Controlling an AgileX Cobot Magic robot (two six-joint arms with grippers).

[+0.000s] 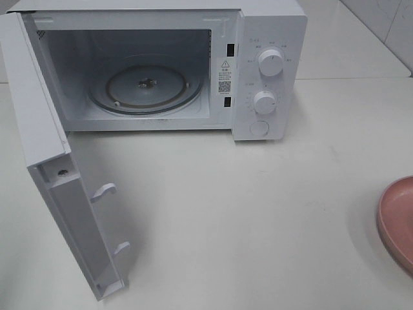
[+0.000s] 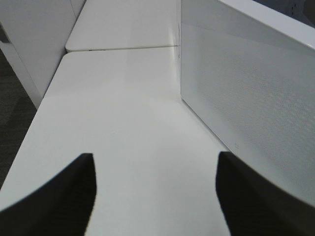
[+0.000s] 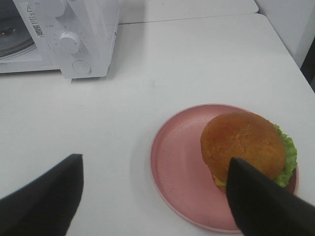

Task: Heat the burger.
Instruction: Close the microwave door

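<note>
With the white microwave oven [image 1: 161, 71] standing door-open and its glass turntable [image 1: 145, 88] bare, the glossy orange-brown burger [image 3: 244, 146] sat on the round pink plate [image 3: 177, 167] under the right gripper [image 3: 157, 196], jaws apart and empty, which should descend centred over the bun and close gently; the left gripper [image 2: 155, 189] also gaped, holding nothing.

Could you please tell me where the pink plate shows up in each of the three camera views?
Exterior high: pink plate, only an arc at the right edge, on the table.
Left wrist: not in it.
Right wrist: lower right, carrying the burger.
Shared landmark: the white microwave, seen in all three views.
</note>
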